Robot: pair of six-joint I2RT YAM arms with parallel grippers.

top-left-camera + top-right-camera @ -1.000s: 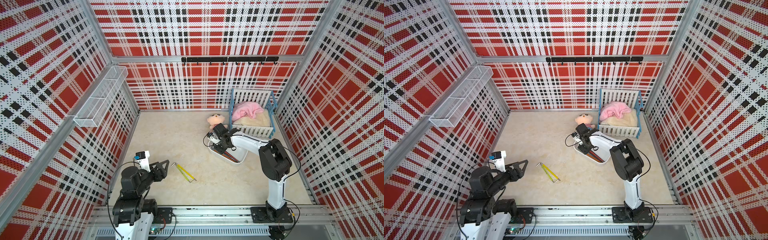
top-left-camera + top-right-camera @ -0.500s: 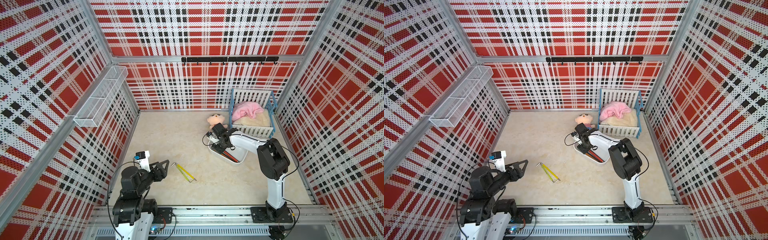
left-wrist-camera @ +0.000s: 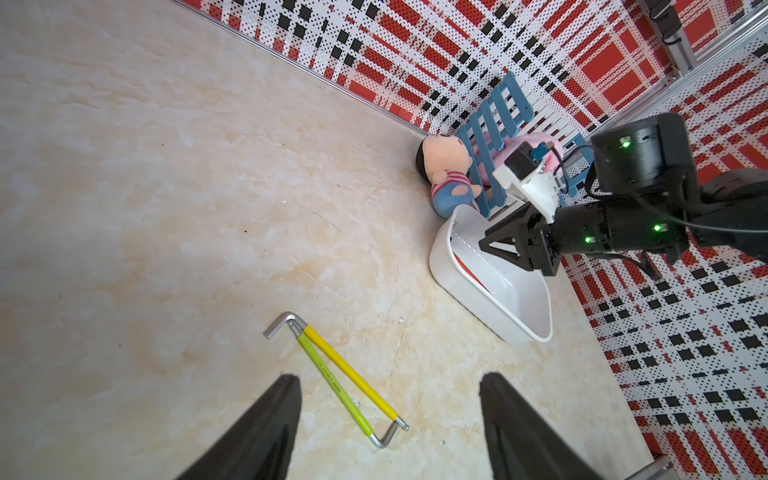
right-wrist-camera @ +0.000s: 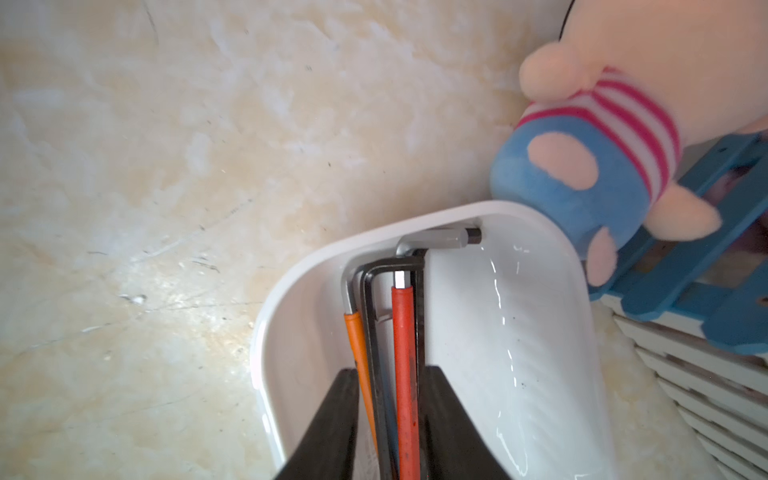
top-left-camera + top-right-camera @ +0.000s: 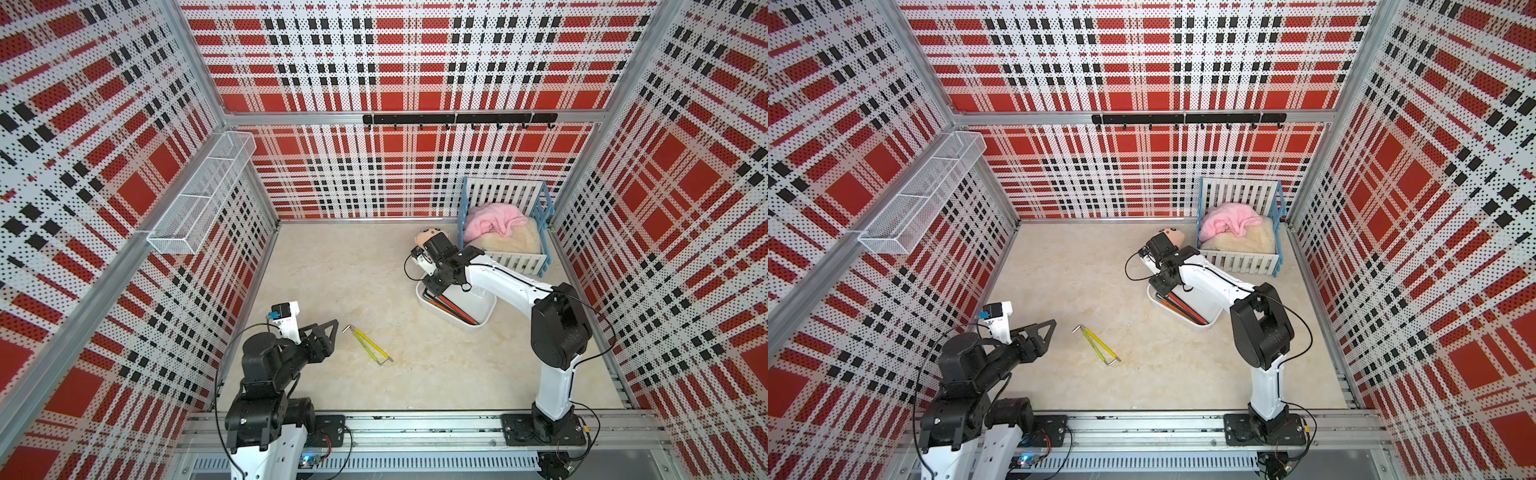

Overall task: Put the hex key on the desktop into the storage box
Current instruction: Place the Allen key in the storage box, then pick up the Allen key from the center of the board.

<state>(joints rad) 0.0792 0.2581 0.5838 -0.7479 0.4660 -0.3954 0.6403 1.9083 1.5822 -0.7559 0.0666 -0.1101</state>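
Shut a second ago, the right end effector (image 4: 390,372) now stands parted over red and orange keys (image 4: 404,328) in the storage box (image 4: 519,332), while the left end effector (image 3: 389,375) hangs open near two thin, stiff, light hex keys (image 3: 349,370) on the worktop (image 3: 166,208), best pinched mid-sleeve.

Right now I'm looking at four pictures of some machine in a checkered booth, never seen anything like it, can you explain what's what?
These are two robot arms on a rail, each ending in a two-fingered gripper. Two pictures look down from overhead, nearly the same view; the other two come from cameras on the arms' wrists. On the desktop lie two yellowish hex keys, a white storage box, a doll and a toy crib. The left gripper is open and empty, near those keys. The right gripper hangs over the box, jaws slightly apart above the red and orange keys lying inside. Neither visibly holds anything.
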